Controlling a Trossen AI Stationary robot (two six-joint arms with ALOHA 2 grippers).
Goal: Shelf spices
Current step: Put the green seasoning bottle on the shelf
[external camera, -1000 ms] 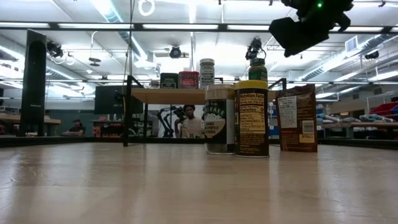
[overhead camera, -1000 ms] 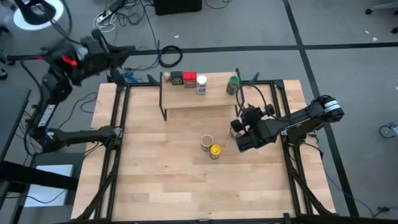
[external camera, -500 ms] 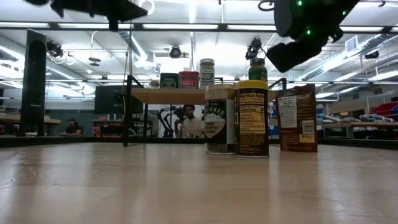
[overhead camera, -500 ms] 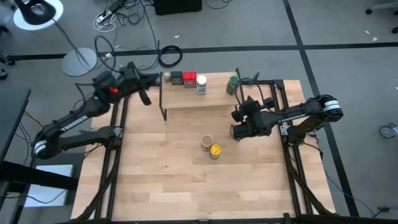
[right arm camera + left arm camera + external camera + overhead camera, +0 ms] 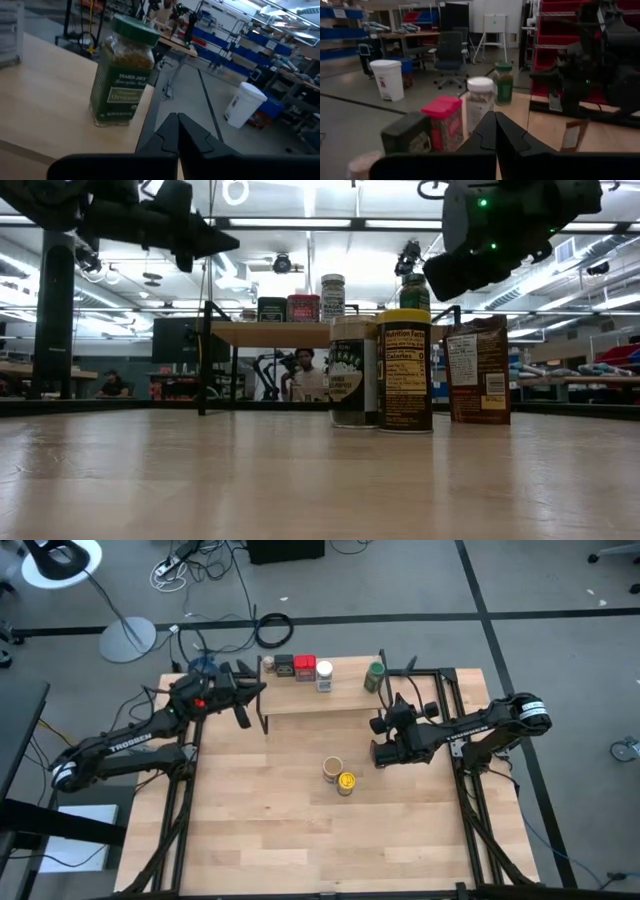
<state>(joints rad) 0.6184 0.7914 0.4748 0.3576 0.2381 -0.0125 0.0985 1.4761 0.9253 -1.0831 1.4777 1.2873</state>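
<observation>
The shelf (image 5: 340,698) stands at the table's far edge on thin black legs. Its board carries a tan-capped jar (image 5: 267,663), a dark tin (image 5: 285,665), a red tin (image 5: 305,667), a white-lidded jar (image 5: 324,676) and a green jar (image 5: 374,676). Two spices, one of them yellow-lidded (image 5: 346,782), stand mid-table, and a brown pouch (image 5: 478,370) stands to their right. My left gripper (image 5: 255,692) is shut and level at the shelf's left end. My right gripper (image 5: 177,117) is shut and level, pointing at the green jar (image 5: 122,70) from the near side.
Black frame rails (image 5: 190,770) run along the table's left and right sides. The near half of the wooden table (image 5: 300,840) holds no objects. Beyond the table, the low view shows a room with a person (image 5: 304,375) behind the shelf.
My left arm has swung down from high over the table's far left corner, and its gripper now stands level beside the shelf's left end. My right gripper has sunk a little and turned toward the shelf. The spices have stayed where they were.
</observation>
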